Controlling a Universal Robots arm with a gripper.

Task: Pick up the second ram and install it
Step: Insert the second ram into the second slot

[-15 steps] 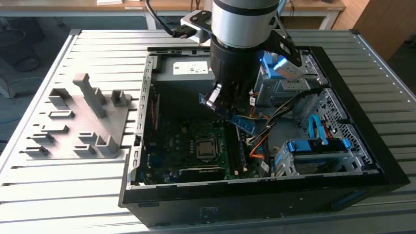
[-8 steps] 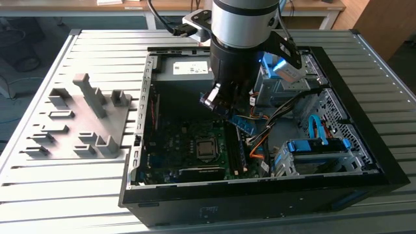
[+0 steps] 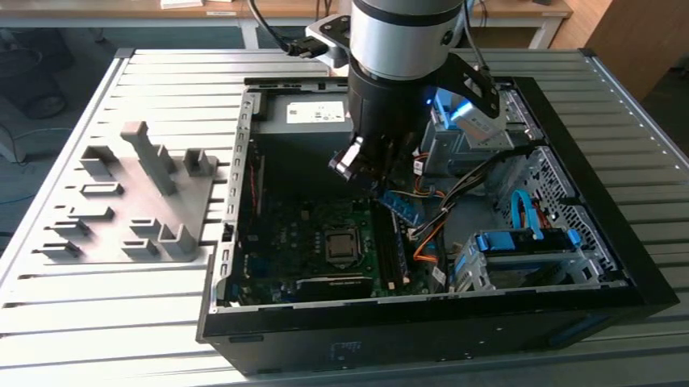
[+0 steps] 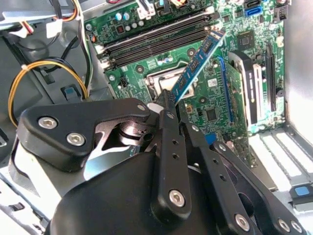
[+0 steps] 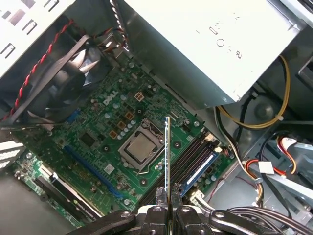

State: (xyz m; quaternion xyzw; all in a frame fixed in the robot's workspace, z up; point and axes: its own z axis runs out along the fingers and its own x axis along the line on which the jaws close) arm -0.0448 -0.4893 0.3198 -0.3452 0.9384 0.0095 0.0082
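Exterior view: the open PC case (image 3: pixel 431 318) on the bench (image 3: pixel 108 306) is seen with the second ram (image 3: pixel 404 211) inside, over the motherboard (image 3: pixel 312 226). Second wrist view: second ram (image 4: pixel 198 63) is pinched by the jaws, tilted, near the black slots (image 4: pixel 151 44). First wrist view: second ram (image 5: pixel 167 156) is seen edge-on beside the CPU socket (image 5: pixel 139 147).

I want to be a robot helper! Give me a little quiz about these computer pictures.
1. True or false: the hand is empty.
2. The second ram is held over: A a plate, B the motherboard, C a sink?
3. Fill in: the motherboard is ___ in colour.
Key: 1 false, it grips the second ram. 2 B. 3 green.
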